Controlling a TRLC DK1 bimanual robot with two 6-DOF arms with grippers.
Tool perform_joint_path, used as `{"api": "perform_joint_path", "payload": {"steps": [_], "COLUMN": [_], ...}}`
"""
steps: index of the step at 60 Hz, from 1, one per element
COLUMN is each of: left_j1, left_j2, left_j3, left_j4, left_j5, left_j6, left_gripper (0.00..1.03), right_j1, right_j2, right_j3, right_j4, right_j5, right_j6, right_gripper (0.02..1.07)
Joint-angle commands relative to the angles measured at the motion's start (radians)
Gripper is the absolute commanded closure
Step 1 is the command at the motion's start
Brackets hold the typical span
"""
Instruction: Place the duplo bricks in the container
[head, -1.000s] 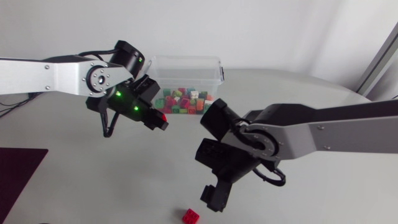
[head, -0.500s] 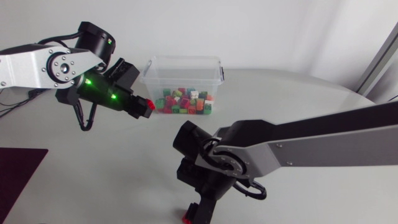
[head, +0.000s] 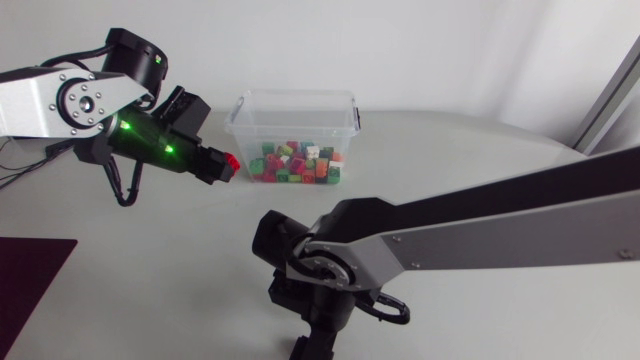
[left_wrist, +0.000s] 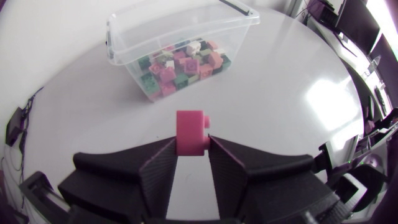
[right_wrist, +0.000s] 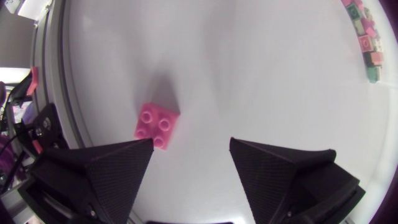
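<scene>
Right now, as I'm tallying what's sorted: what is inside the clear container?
The clear container holds a loose pile of duplo bricks in red, green, pink, orange and white. The lower bricks are hidden under the top ones, so a full count is not possible.

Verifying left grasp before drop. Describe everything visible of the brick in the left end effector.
The duplo brick is small, red-pink, glossy plastic, with one round stud showing on its side, so it is tipped, not stud-up. The left end effector is shut on it: both black fingers press it from opposite sides, most of it poking past the fingertips. It hangs above the table, outside the clear container, beside its wall. Nothing else touches it.
</scene>
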Motion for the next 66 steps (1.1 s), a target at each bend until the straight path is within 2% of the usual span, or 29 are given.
{"api": "perform_joint_path", "payload": {"steps": [1, 10, 30, 34, 37, 54, 66], "left_j1": [0.012, 0.031, 0.038, 0.038, 0.038, 0.04, 0.018], "left_j2": [-0.019, -0.021, -0.024, -0.028, -0.033, -0.07, -0.031], "left_j3": [0.001, -0.007, -0.008, -0.008, -0.008, 0.021, 0.076], "left_j4": [0.0, -0.002, -0.005, -0.005, -0.008, -0.016, -0.039], "left_j5": [0.013, 0.022, 0.036, 0.042, 0.044, 0.07, 0.068], "left_j6": [0.021, 0.034, 0.048, 0.051, 0.062, 0.104, 0.1], "left_gripper": [0.7, 0.7, 0.7, 0.7, 0.7, 0.69, 0.69], "right_j1": [0.012, 0.002, -0.153, -0.155, -0.147, -0.135, -0.126], "right_j2": [0.028, 0.045, 0.044, -0.001, -0.044, -0.185, -0.13], "right_j3": [0.018, 0.032, 0.026, 0.014, 0.007, -0.097, -0.083], "right_j4": [-0.024, -0.041, -0.07, -0.075, -0.08, -0.057, -0.054], "right_j5": [0.014, 0.065, 0.108, 0.094, 0.075, 0.014, -0.004], "right_j6": [0.009, 0.007, -0.059, -0.08, -0.102, -0.559, -0.677], "right_gripper": [0.18, 0.17, 0.15, 0.07, 0.07, 0.07, 0.07]}}
